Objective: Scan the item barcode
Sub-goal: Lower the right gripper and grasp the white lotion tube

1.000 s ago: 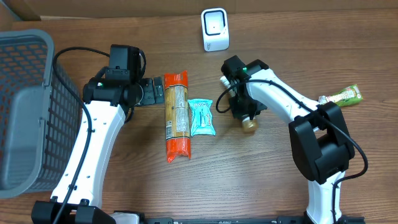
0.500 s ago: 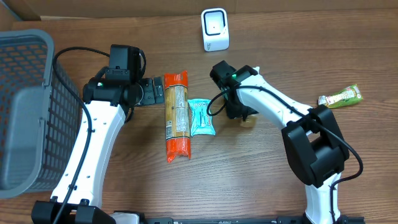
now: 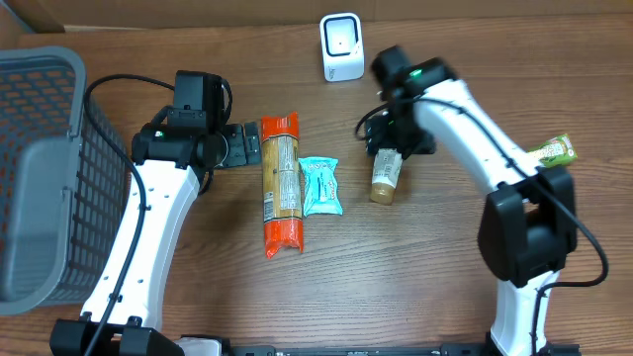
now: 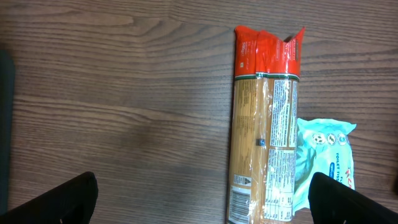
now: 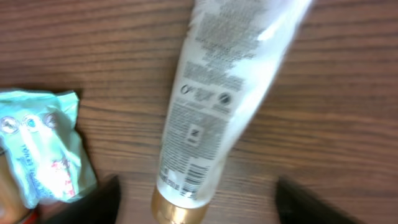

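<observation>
On the wooden table (image 3: 415, 287), beside the grey basket (image 3: 40, 168), my left gripper (image 3: 242, 146) sits unchanged, jaws spread wide and empty, by the spaghetti pack (image 3: 280, 183). The right gripper (image 3: 394, 138), closed a second ago, has let go and swung toward the scanner (image 3: 342, 46). Its wide-spread fingers (image 5: 106, 199) now straddle the white tube (image 3: 385, 173), which lies flat just right of the tissue pack (image 3: 320, 186).

The left arm (image 3: 148, 222) stayed still, left gripper (image 4: 202, 190) wide open; the right arm (image 3: 470, 124) bent inward, right gripper (image 5: 199, 196) pointed down, fingers spread apart.
</observation>
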Robot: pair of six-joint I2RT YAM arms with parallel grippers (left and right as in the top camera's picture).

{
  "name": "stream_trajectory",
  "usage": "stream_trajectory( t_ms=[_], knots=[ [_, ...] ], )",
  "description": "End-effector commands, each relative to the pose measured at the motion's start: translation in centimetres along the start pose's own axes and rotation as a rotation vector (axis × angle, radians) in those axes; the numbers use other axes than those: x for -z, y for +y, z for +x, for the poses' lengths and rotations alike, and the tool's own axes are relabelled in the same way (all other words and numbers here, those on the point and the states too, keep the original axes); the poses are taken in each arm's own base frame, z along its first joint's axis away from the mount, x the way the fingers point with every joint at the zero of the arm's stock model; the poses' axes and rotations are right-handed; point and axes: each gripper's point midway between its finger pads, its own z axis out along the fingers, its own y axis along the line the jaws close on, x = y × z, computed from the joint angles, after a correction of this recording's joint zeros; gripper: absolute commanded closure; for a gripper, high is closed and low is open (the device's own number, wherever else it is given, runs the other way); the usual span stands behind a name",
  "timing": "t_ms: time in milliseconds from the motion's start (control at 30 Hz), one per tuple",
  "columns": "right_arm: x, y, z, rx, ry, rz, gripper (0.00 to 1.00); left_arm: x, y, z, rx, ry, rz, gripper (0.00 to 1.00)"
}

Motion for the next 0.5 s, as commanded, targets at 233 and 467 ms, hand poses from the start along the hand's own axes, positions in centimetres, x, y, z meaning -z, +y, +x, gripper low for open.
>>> stream_trajectory(
  t_ms=[233, 467],
  knots=[
    [-3.5, -1.7, 2.2, -0.112, 0.151, -0.397, 0.01, 0.1, 0.0, -0.2, -0.024, -0.006, -0.007, 0.00],
    [-7.2, -1.4, 3.0, -0.078, 0.111, -0.408, 0.04, 0.1, 0.1, -0.2, -0.024, -0.006, -0.007, 0.01]
  ],
)
